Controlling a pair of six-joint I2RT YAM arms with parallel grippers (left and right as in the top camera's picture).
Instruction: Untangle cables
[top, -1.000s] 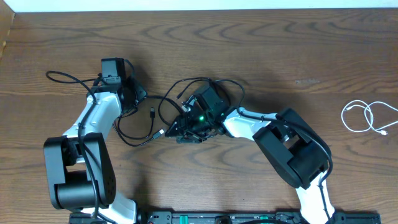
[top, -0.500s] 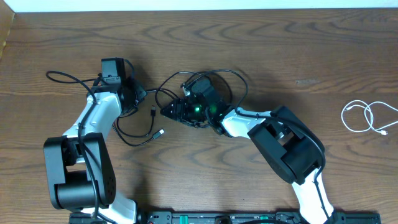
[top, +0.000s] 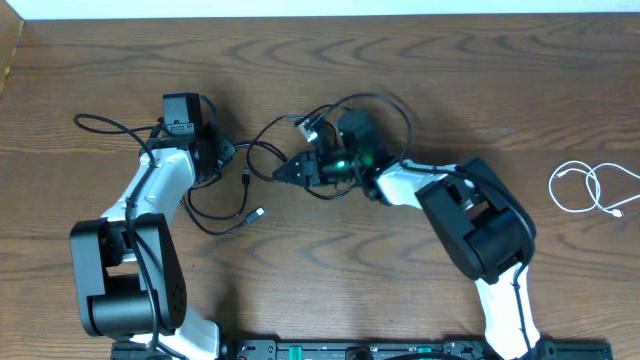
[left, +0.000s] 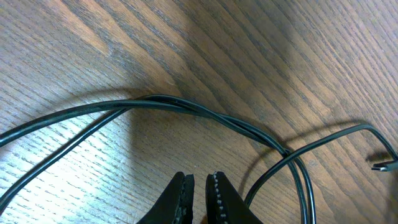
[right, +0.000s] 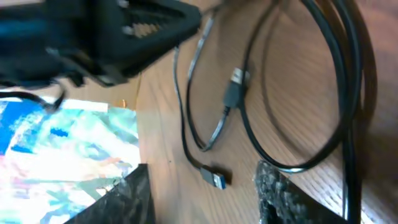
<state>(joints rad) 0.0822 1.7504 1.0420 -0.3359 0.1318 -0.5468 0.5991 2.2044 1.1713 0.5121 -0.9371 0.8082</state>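
Beneath the right tool (top: 285, 173), black cables (left: 211, 115) partly out of sight.

Black cables (left: 186, 107) cropped by edges; plug (right: 236, 84) blurred.

The black cables (left: 205, 115) threw soft shadows ahead of the left jaws. Around the right jaws, everything looked blurry.

Wood-grain table (top: 500, 80); white strip (top: 300, 8) beyond, poss. wall.
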